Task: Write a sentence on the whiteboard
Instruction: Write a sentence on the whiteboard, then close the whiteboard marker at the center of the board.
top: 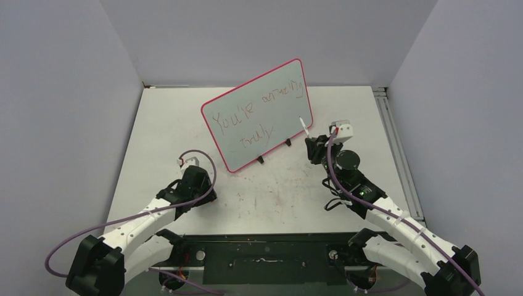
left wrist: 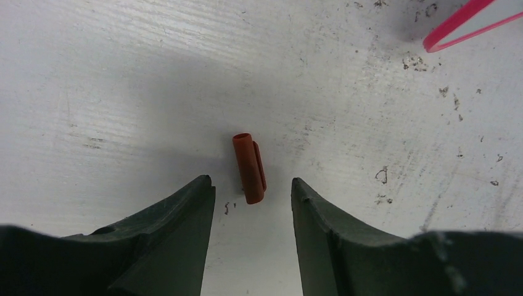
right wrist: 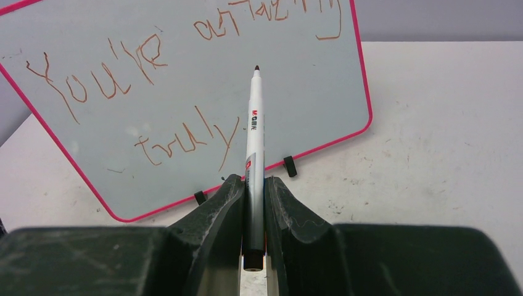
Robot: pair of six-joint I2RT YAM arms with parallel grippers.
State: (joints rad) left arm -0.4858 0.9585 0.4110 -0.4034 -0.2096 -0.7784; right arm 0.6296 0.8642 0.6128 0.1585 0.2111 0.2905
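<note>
Red-brown cap [left wrist: 249, 168] lies on scuffed white table [left wrist: 123, 74]; white marker [right wrist: 254, 123] uncapped.

You see a whiteboard [top: 287, 120] with a pale grey-white face, a pink-red rim and two black clip feet [right wrist: 290, 166]. Its sentence [top: 247, 114] is thin reddish-brown. The marker [right wrist: 254, 129] is white with red lettering and a dark tip. The cap [left wrist: 249, 168] is rust-red. The table [left wrist: 123, 74] is white, speckled with dark marks.
</note>
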